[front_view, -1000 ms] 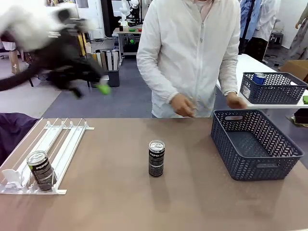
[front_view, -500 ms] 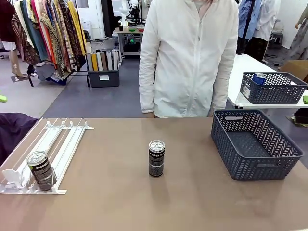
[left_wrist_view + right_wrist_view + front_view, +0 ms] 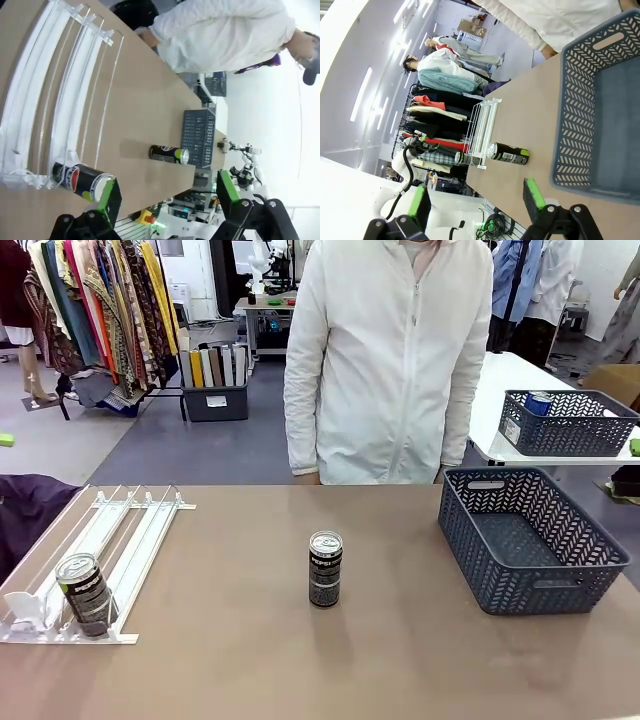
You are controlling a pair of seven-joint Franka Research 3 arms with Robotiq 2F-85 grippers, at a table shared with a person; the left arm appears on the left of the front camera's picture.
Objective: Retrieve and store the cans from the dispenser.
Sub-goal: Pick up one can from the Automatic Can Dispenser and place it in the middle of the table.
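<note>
Bright, even overhead light; wrist views bowed, seemingly overexposed.

Cans (image 3: 325, 570) glossy metal; dispenser (image 3: 122, 540) white wire, clear plastic; basket (image 3: 497, 540) matt plastic; table (image 3: 230, 640) matt.

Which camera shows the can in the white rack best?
The front view: the can stands whole and unblocked at the dispenser's near end. The left wrist view shows it closer but sideways, its top partly behind a finger pad. The right wrist view shows it tiny.

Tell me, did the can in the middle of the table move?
No. The can stands on the same spot, left of the grey basket.
</note>
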